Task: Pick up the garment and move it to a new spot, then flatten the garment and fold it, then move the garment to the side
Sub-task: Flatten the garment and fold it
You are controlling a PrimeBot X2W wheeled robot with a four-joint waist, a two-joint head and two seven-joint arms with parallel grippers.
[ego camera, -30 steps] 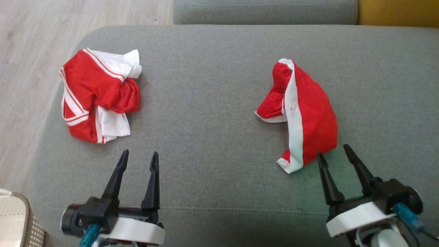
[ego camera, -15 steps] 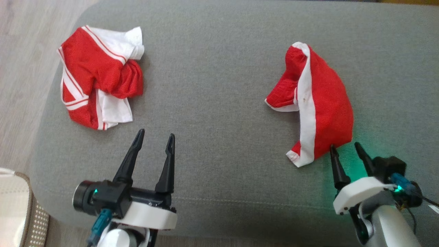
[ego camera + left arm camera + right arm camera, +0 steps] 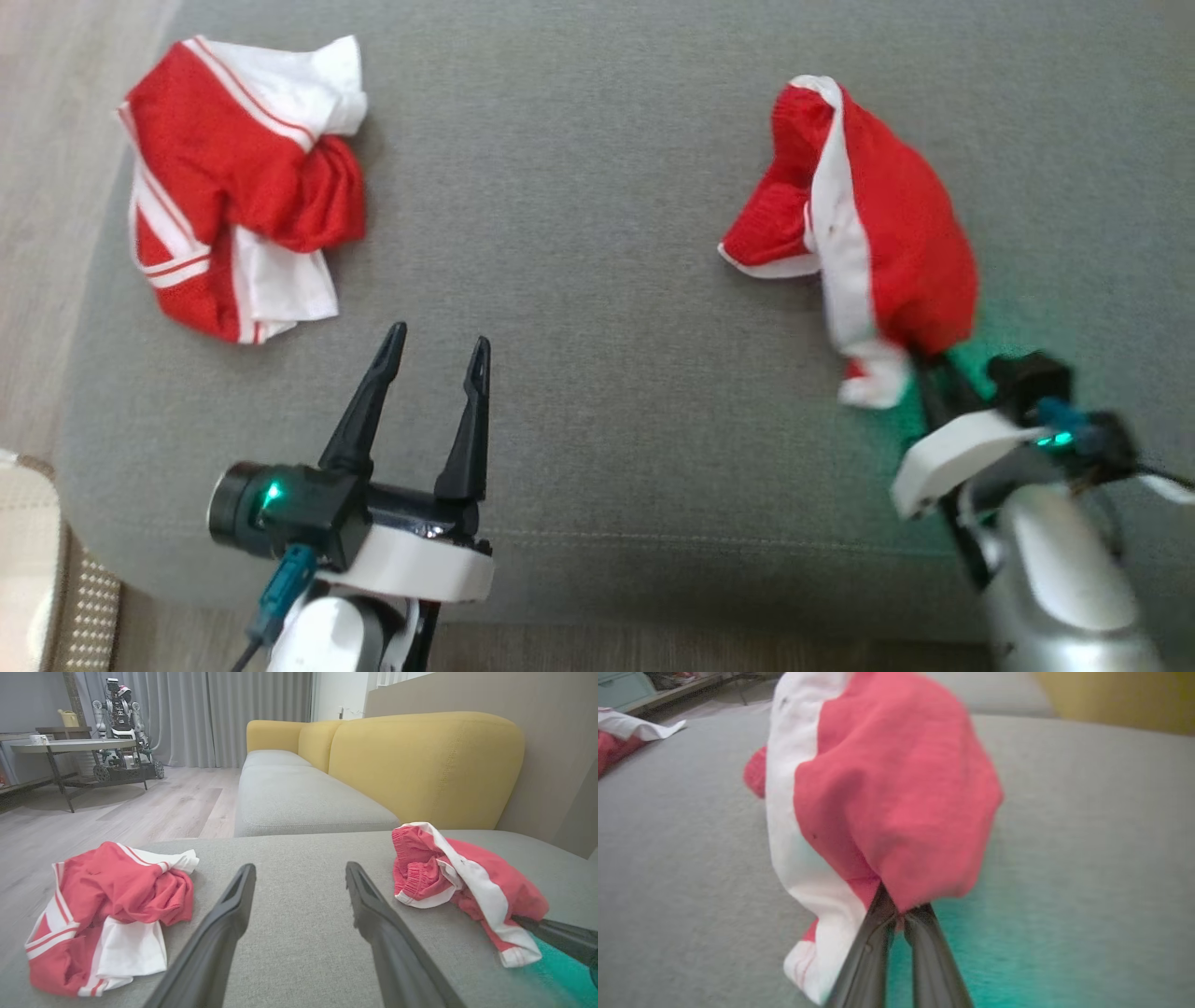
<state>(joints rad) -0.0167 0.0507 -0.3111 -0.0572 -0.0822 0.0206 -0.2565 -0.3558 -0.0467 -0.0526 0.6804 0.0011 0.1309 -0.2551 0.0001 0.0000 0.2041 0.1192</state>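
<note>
Garment (image 3: 896, 243) in right gripper (image 3: 924, 359) (left gripper (image 3: 439, 336) spread)

I am in a living room, home-like: a yellow-backed sofa (image 3: 420, 765) with grey seats, long grey curtains (image 3: 210, 718), pale wood floor (image 3: 154, 807), a side table (image 3: 74, 745).

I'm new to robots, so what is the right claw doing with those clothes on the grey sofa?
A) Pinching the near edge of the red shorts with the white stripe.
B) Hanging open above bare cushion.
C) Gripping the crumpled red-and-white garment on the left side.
A: the right gripper has its fingers closed together on the near edge of the red shorts.
</note>
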